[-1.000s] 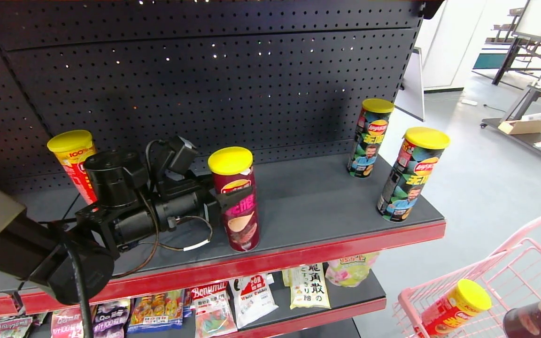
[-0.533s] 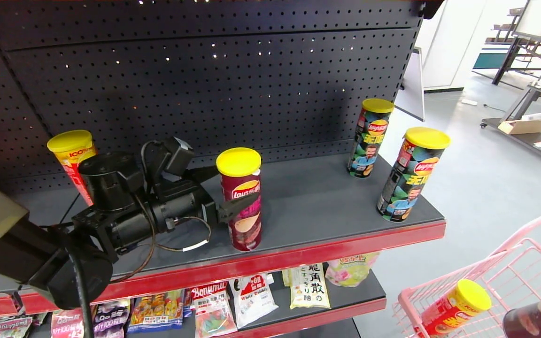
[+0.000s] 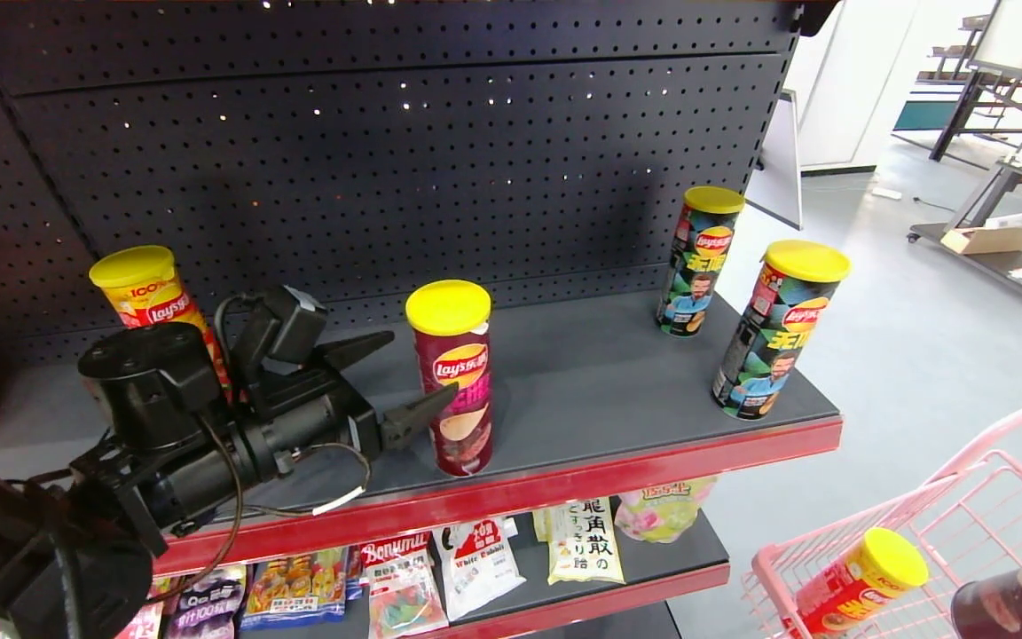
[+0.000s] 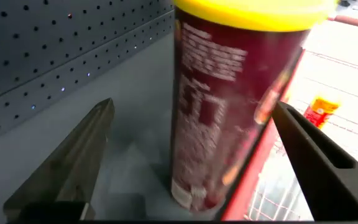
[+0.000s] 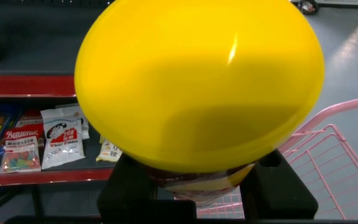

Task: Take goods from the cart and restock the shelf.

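Shelf (image 3: 582,382): cans (image 3: 453,377) x4 — cart (image 3: 1008,433): x1

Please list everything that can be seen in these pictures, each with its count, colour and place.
cylindrical cardboard chip can with yellow plastic lid: 1, maroon, shelf front, between the fingers of the left gripper.
red chip can: 1, yellow lid, shelf's back left.
picture-printed chip cans: 2, dark, yellow lids, shelf's right end.
red can: 1, tilted in the pink wire cart.
snack bags: several, mixed colours, lower shelf.
metal shelf: 1, dark grey, red edge.
pegboard: 1, black, behind.
left gripper: open.
right gripper: shut on dark yellow-lidded can, near the cart.
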Robot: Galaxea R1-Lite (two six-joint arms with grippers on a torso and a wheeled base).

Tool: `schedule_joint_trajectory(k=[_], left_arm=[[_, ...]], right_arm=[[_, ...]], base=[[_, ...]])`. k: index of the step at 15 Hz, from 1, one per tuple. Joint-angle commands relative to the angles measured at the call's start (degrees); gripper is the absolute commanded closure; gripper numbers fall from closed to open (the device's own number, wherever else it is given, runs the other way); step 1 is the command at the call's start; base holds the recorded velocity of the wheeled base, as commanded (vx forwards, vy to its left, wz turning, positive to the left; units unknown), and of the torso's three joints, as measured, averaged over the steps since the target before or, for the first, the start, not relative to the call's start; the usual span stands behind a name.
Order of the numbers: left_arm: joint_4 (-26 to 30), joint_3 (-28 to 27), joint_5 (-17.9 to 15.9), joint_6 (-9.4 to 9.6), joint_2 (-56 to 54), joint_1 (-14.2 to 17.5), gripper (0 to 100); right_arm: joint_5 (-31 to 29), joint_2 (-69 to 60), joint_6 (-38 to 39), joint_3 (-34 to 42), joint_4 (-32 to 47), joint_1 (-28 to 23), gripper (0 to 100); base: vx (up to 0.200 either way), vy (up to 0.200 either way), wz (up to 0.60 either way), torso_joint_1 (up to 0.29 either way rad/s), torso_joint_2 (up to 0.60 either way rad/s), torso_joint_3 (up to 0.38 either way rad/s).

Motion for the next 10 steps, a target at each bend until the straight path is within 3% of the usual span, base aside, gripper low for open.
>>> schedule_joint_trajectory(k=[1,7,10], left_arm=[[0.03,2.76,-0.17,-0.14,-4.22,-0.03,0],[1.52,12.78,1.59,-0.14,-14.50,-0.12,0],[18.40,14.45,10.82,-0.14,-30.06,0.06,0]], right_arm=[[0.02,0.27,-0.02,0.10,-0.01,0.03,100],[0.02,1.42,-0.02,-0.34,-0.10,0.03,100],[-1.22,6.25,-0.37,-2.98,-0.01,-0.24,100]], base=[[0.000,0.000,0.00,0.000,0.00,0.000],[0.000,0.000,0.00,0.000,0.00,0.000],[0.000,0.000,0.00,0.000,0.00,0.000]])
